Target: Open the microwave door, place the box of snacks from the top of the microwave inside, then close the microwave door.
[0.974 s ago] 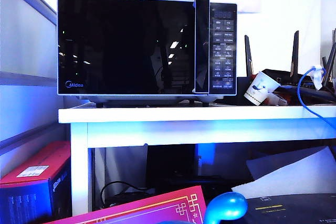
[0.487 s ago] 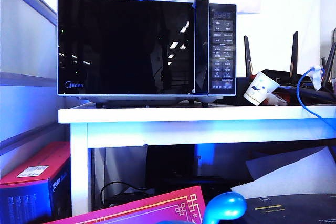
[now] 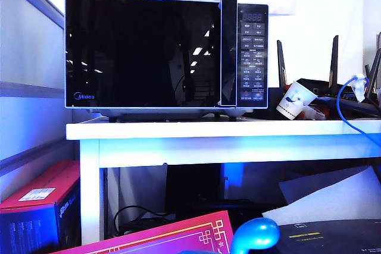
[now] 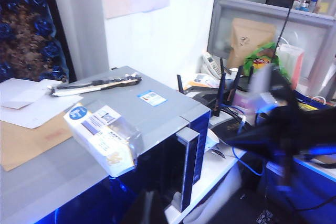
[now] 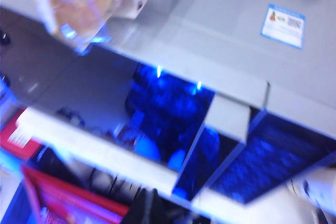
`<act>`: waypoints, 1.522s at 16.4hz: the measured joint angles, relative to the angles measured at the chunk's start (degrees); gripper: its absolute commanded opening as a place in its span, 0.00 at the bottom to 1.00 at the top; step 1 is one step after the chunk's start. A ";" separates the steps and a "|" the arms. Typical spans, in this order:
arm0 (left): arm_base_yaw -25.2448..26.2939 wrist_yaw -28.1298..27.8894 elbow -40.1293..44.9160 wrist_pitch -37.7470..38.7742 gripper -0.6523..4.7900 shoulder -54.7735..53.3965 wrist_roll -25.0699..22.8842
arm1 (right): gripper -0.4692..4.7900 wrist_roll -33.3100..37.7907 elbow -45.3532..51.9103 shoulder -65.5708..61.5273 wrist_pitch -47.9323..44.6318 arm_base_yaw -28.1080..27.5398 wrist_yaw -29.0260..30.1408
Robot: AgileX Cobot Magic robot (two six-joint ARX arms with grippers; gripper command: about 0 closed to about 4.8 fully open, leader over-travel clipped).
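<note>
Neither arm shows in the exterior view. The left end effector (image 4: pixel 148 209) and right end effector (image 5: pixel 145 208) appear only as dark, closed tips, each empty.

Exterior view sharp, strong blue cast, wall behind overexposed white. Microwave door (image 3: pixel 143 52) glossy, mirrors ceiling lamps as small bright spots. Space under table (image 3: pixel 220 138) dim. Left wrist view bright, mostly sharp, dark smeared blur at one side. Right wrist view heavy motion blur, blue glare on door glass.
</note>
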State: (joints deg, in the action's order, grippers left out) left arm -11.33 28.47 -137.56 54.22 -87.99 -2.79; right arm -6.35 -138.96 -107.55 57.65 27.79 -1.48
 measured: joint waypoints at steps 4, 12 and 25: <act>0.00 0.00 0.00 0.11 0.11 0.00 0.02 | 0.08 0.11 11.06 -0.22 -15.89 0.00 -0.02; 0.00 -0.17 0.04 0.55 0.11 0.00 -0.02 | 0.08 0.11 24.28 -0.20 -48.09 0.02 -0.17; 0.00 -0.31 0.17 2.40 0.11 -1.44 -0.20 | 0.08 3.04 52.74 4.98 -74.95 0.07 -9.29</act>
State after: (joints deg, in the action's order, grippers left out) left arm -11.33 28.16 -137.38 56.62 -89.43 -2.98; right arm -3.31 -86.21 -102.56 -17.30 27.86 -10.76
